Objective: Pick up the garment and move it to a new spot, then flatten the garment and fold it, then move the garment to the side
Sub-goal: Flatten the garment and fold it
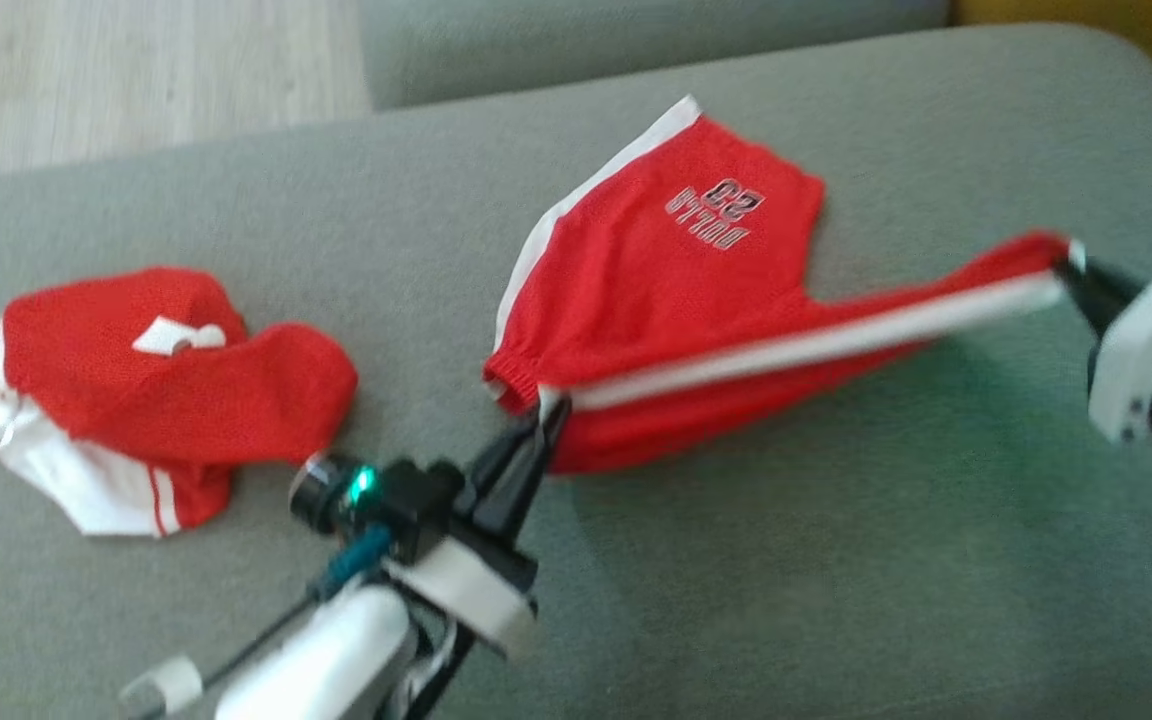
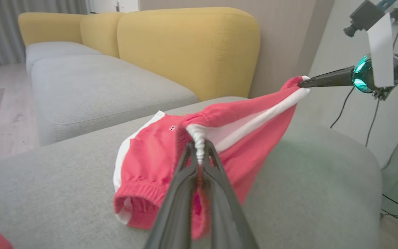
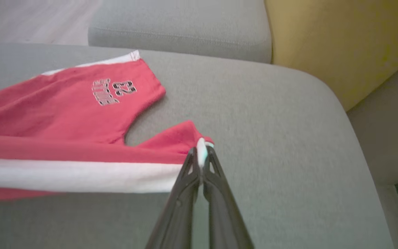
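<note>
Grey sofa cushion (image 1: pixel 836 560) carries red shorts (image 1: pixel 656 270) stretched between left claw (image 1: pixel 553 405) pinching the waistband (image 1: pixel 514 378) and right claw (image 1: pixel 1072 262) pinching the hem (image 1: pixel 1041 250); another red garment (image 1: pixel 166 400) lies apart.

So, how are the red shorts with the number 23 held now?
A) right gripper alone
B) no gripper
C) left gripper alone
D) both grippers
D: the left gripper and the right gripper each have jaws shut on one end of the red shorts, stretched between them.
</note>
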